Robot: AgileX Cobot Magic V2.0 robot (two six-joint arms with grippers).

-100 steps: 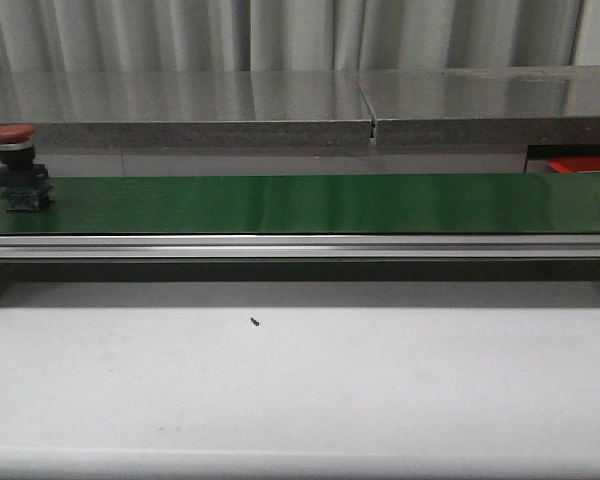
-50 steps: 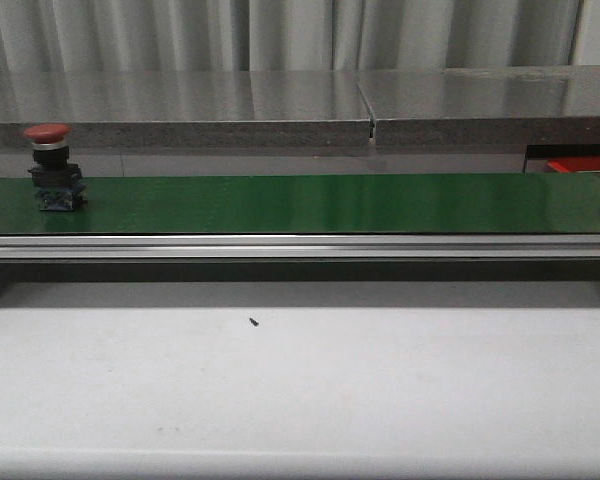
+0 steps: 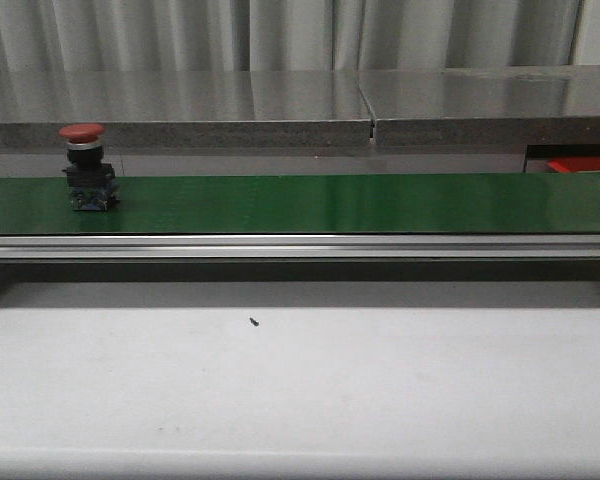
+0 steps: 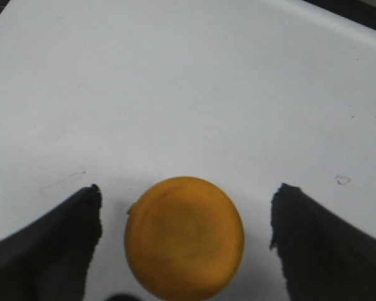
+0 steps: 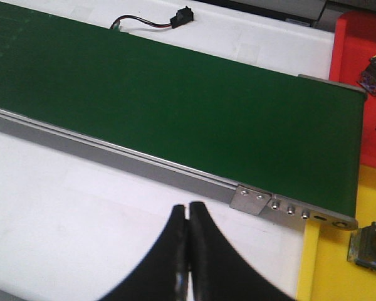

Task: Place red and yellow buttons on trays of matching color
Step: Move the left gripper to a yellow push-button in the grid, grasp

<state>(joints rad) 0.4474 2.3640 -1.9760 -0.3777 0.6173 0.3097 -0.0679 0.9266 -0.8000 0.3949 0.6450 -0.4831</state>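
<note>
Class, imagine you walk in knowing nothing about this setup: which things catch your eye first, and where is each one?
First comes the red button, standing upright at the left end of the long green conveyor belt in the front view. Next, the yellow button fills the gap between the open fingers of the left gripper. The red tray and yellow tray sit past the belt's far end.

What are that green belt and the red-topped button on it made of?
The green belt looks like smooth rubber or PVC: it shows a soft sheen and no weave. The red button seems to be moulded plastic, with a matte red cap over a shiny, possibly metal collar and a dark body.
</note>
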